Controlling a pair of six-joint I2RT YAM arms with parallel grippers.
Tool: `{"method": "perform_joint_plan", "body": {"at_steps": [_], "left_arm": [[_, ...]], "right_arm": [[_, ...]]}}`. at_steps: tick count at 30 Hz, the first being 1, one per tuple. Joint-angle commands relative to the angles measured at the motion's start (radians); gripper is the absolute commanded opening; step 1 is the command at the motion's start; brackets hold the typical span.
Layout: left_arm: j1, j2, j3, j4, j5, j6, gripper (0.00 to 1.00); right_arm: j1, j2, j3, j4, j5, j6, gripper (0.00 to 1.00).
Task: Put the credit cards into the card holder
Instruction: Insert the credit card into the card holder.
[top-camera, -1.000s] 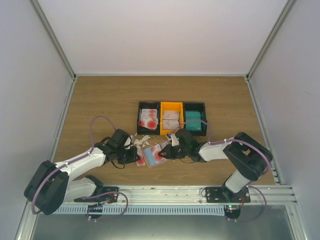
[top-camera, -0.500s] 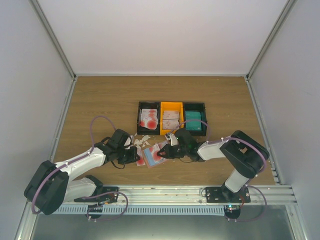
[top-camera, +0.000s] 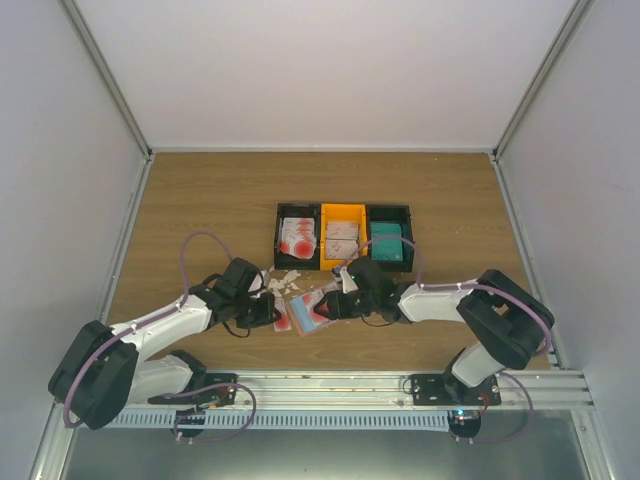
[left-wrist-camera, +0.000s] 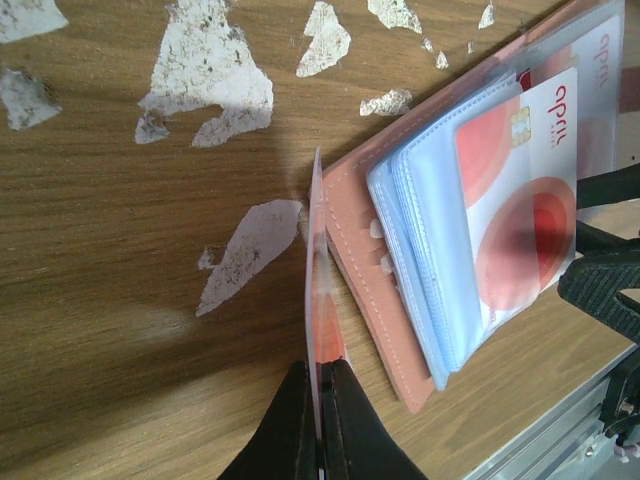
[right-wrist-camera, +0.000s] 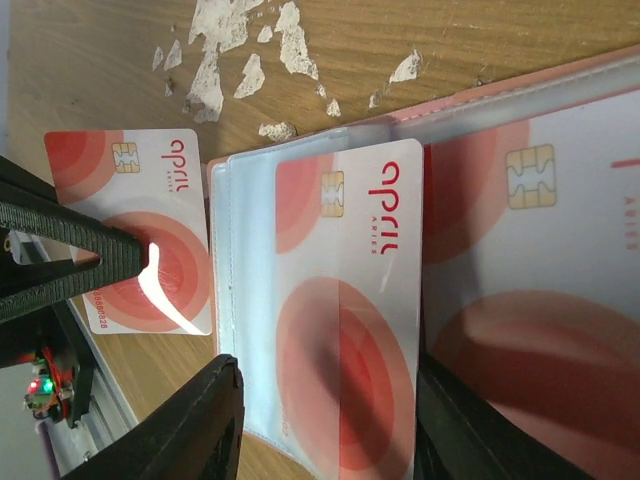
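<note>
Left gripper (left-wrist-camera: 318, 425) clenched on a credit card (left-wrist-camera: 320, 300) held on edge; right gripper (right-wrist-camera: 325, 430) released, astride the sleeved card (right-wrist-camera: 350, 300)
That card lay flat, face up, long axis along the right claw's reach, in the open card holder (left-wrist-camera: 365, 290) between the arms, just near of the tray (top-camera: 343, 208) holding red-print, pale and teal cards

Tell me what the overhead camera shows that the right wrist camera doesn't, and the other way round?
Only overhead: both whole arms, left arm and right arm, plus the three-compartment tray with cards inside. Only the right wrist: the chip and red print on the card tucked in a clear sleeve, with the right pincer open astride it. Both: the pink card holder, the white scraps and the left pincer clamping a loose card.
</note>
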Motion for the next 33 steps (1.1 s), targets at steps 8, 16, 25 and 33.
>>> {"method": "perform_joint_plan", "body": {"at_steps": [8, 16, 25, 33], "left_arm": [[-0.008, 0.008, -0.023, -0.003, -0.025, 0.0, 0.0], [-0.009, 0.011, -0.027, 0.006, -0.025, 0.001, 0.0], [-0.01, 0.033, -0.025, 0.024, -0.019, 0.003, 0.0], [-0.01, 0.037, -0.02, 0.025, -0.02, 0.005, 0.0]], "right_arm": [[0.066, -0.035, 0.103, -0.281, 0.257, -0.038, 0.53], [0.111, -0.007, 0.164, -0.349, 0.339, -0.065, 0.57], [0.193, 0.081, 0.242, -0.4, 0.36, -0.167, 0.57], [0.211, 0.061, 0.289, -0.457, 0.486, -0.155, 0.6]]}}
